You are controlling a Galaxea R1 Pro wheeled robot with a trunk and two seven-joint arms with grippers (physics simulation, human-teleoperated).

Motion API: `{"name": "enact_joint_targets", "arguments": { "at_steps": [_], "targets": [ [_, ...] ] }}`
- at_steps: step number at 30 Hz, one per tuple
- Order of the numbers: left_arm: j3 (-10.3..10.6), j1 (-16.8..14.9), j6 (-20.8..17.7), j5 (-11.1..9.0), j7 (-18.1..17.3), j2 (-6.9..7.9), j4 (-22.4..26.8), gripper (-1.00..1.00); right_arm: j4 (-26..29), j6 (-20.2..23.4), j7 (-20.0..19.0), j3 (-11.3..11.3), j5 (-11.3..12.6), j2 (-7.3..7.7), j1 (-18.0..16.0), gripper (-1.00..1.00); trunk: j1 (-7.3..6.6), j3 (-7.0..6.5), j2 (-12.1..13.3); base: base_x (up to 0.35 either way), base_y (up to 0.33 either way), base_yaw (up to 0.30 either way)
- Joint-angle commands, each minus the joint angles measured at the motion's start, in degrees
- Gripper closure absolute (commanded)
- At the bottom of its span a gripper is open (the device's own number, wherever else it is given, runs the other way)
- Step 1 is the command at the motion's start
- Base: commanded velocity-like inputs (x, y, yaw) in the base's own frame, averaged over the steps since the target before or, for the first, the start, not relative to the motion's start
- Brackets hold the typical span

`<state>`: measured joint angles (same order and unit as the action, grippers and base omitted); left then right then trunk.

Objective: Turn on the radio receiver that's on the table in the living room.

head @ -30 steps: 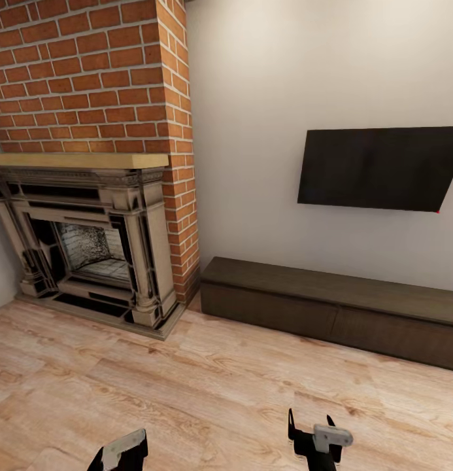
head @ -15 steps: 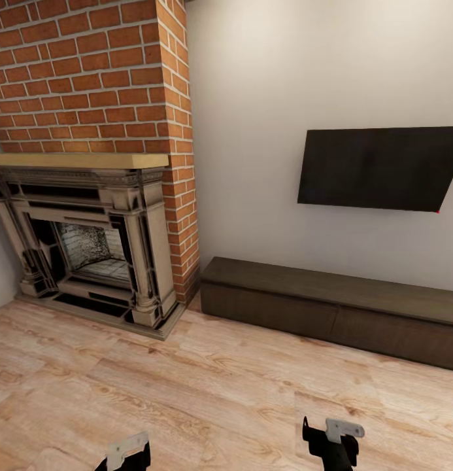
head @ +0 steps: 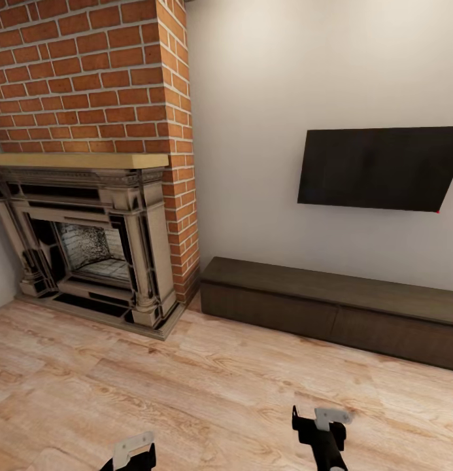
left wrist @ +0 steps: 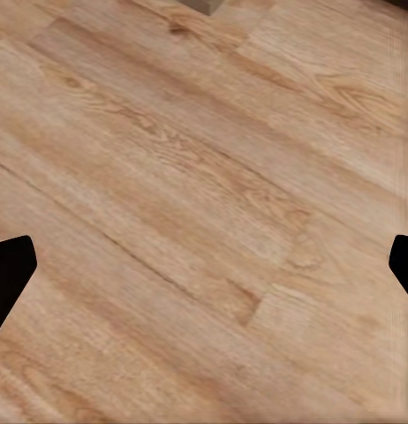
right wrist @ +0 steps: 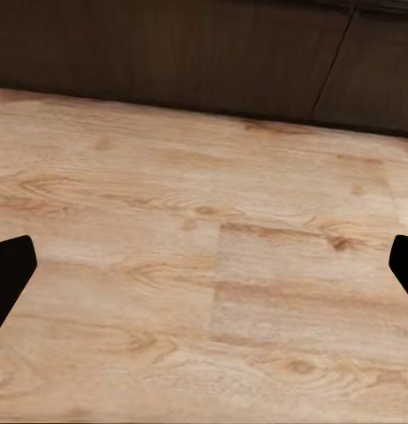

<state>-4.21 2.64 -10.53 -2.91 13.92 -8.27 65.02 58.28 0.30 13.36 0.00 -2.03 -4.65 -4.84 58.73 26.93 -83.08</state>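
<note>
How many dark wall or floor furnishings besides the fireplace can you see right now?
2: the black TV mounted on the wall, and the long dark-brown bench standing on the wood floor beneath it. More could lie outside the view.

Bare plank floor [head: 206, 386] lies open ahead; the brick fireplace [head: 89, 248] blocks the left, the long dark TV bench [head: 331, 307] the far wall.

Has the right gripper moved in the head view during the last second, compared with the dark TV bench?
Yes. The bench stays put, while the right gripper first drifted right and down, then came back left and slightly up.
</note>
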Motion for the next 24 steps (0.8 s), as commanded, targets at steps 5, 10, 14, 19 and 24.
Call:
{"name": "enact_joint_targets", "arguments": {
  "at_steps": [5,10,14,19,24],
  "targets": [
    [0.3,0.0,0.0,0.0,0.1,-0.07,0.0,-1.00,-0.6,0.0,0.1,2.6,-0.1,0.01,0.0,-1.00,0.00,0.00,0.0,0.000,0.000,0.000],
    [0.4,0.0,-0.1,0.1,0.2,-0.07,-0.1,-1.00,-0.8,0.1,0.1,3.6,-0.1,-0.01,0.0,-1.00,0.00,0.00,0.0,0.000,0.000,0.000],
    [0.4,0.0,-0.1,0.1,0.2,-0.08,-0.1,-1.00,-1.5,0.3,0.3,5.5,-0.1,0.02,0.0,-1.00,0.00,0.00,0.0,0.000,0.000,0.000],
    [0.4,0.0,-0.1,0.0,0.1,-0.12,-0.2,-1.00,-1.7,0.3,0.3,6.2,-0.2,0.07,0.0,-1.00,0.00,0.00,0.0,0.000,0.000,0.000],
    [0.4,0.0,-0.1,0.0,0.1,-0.30,-0.2,-1.00,-1.7,0.3,0.3,6.2,-0.2,0.07,0.0,-1.00,0.00,0.00,0.0,0.000,0.000,0.000]
  ]
}}
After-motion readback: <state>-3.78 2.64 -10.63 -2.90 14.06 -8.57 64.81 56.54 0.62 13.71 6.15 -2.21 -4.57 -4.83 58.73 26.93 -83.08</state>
